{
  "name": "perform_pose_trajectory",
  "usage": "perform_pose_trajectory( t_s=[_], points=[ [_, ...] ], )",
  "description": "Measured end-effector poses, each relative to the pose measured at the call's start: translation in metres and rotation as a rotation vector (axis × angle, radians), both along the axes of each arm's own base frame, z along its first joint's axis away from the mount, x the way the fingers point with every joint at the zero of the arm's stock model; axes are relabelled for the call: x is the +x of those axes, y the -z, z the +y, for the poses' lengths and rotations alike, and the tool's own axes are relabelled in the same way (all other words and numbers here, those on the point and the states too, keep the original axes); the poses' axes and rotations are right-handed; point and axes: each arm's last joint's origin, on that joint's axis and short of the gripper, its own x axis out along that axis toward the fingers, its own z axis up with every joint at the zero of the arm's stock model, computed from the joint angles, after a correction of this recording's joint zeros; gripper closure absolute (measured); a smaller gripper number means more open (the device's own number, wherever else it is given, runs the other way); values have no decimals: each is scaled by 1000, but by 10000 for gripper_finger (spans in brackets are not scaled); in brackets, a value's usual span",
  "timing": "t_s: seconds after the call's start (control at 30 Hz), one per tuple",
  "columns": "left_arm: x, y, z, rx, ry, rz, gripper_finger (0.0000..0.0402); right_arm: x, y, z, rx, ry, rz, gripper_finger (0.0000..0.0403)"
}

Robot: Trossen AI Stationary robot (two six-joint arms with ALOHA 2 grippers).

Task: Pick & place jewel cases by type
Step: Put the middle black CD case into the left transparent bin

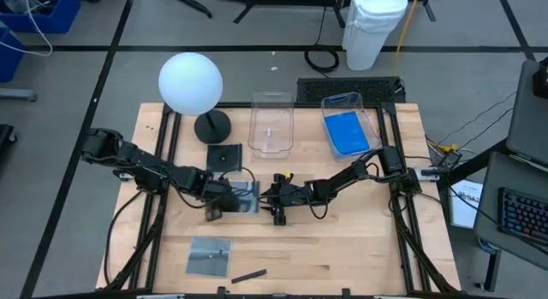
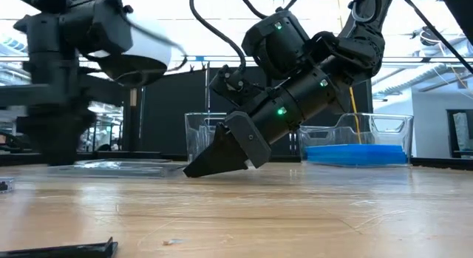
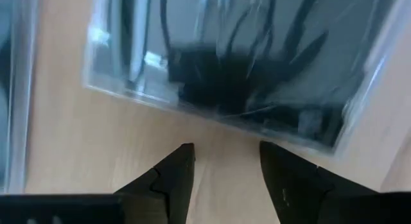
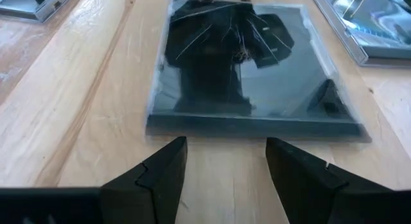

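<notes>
A dark jewel case (image 1: 244, 194) with clear edges lies flat on the table's middle, between my two grippers. My left gripper (image 3: 225, 150) points straight down at the case's left side (image 3: 244, 70), open, with its tips over bare wood. My right gripper (image 4: 225, 144) comes slanting down from the table's right. It is open and low over the tabletop (image 2: 203, 168), just short of the case's right edge (image 4: 250, 128). A second dark case (image 1: 224, 156) lies by the lamp base, and a grey one (image 1: 210, 254) lies near the front left. A blue case (image 1: 348, 132) lies in the right tub.
A white globe lamp (image 1: 190, 83) stands at the far left on a round black base. Two clear plastic tubs (image 1: 271, 123) stand at the far middle. A small dark stick (image 1: 248, 275) lies near the front edge. Bare wood shows at the front right.
</notes>
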Motion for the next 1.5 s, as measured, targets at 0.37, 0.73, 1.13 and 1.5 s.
perform_pose_trajectory(
  t_s=[0.37,0.73,1.13,1.5],
  points=[
    [12,0,6,40,59,-130,218,2,-7,2,-16,-10,-73,195],
    [12,0,5,47,46,-130,218,2,-38,9,-105,-46,-174,195],
    [18,0,5,58,31,-196,218,10,-59,15,-160,-97,-360,195],
    [36,-7,1,47,98,-399,218,12,-59,4,-166,-83,-367,195]
  ],
)
